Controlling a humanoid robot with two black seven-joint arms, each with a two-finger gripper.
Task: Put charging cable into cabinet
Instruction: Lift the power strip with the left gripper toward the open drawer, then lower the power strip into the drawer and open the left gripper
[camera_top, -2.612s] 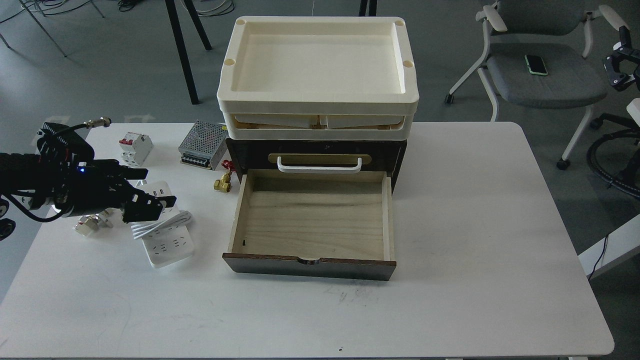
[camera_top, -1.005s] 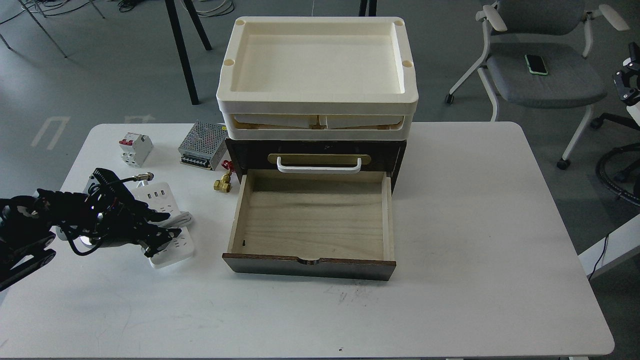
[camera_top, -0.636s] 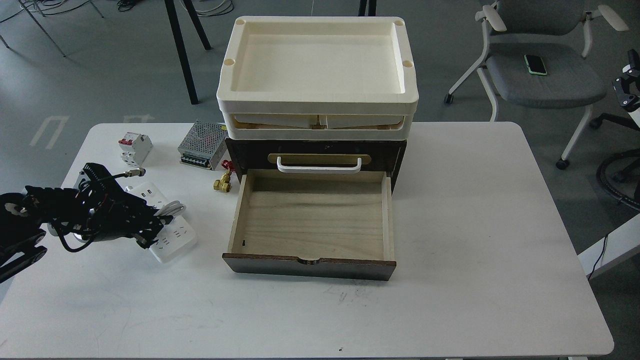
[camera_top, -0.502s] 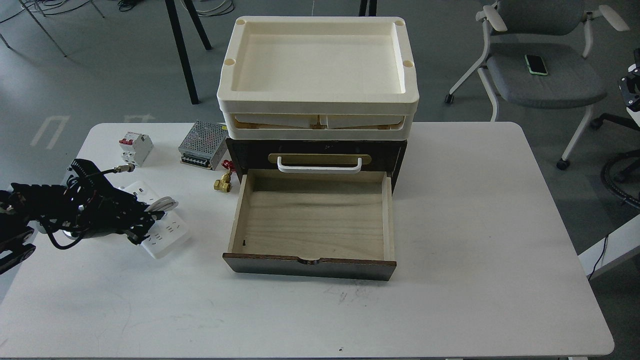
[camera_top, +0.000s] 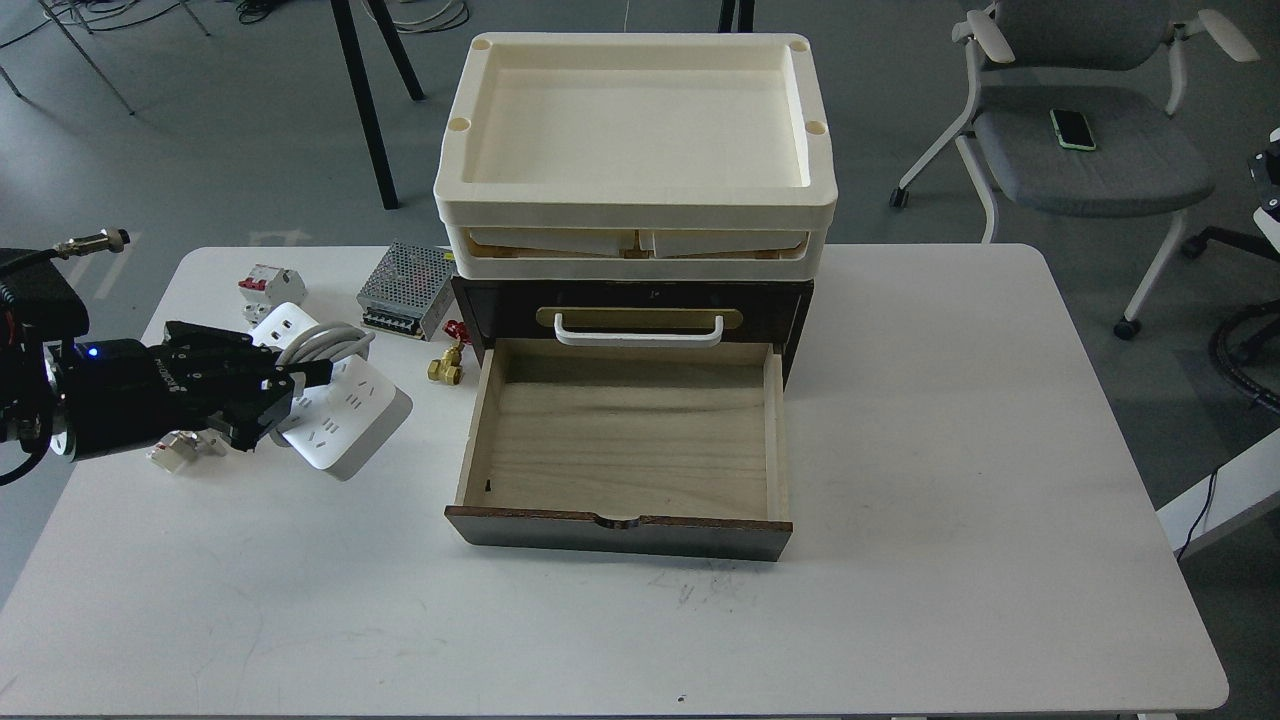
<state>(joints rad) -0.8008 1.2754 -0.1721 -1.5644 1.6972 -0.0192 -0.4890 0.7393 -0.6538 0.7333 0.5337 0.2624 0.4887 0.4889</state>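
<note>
My left gripper (camera_top: 292, 388) is shut on the charging cable (camera_top: 345, 415), a white power strip with its cord coiled around the middle, and holds it lifted above the table, left of the cabinet. The cabinet (camera_top: 630, 300) is dark brown with a white bar handle; its lower drawer (camera_top: 622, 440) is pulled out, pale wood inside, nothing in it. My right gripper does not show on the table; only a dark part sits at the far right edge.
Two stacked cream trays (camera_top: 635, 130) sit on the cabinet. A perforated metal power supply (camera_top: 405, 287), a white circuit breaker (camera_top: 262, 283) and a small brass fitting (camera_top: 443, 366) lie behind the strip. A small plug (camera_top: 178, 448) lies under my left arm.
My left gripper closed on the power strip and lifted it off the table, moving it up and slightly right. The strip now hangs tilted in the air.
</note>
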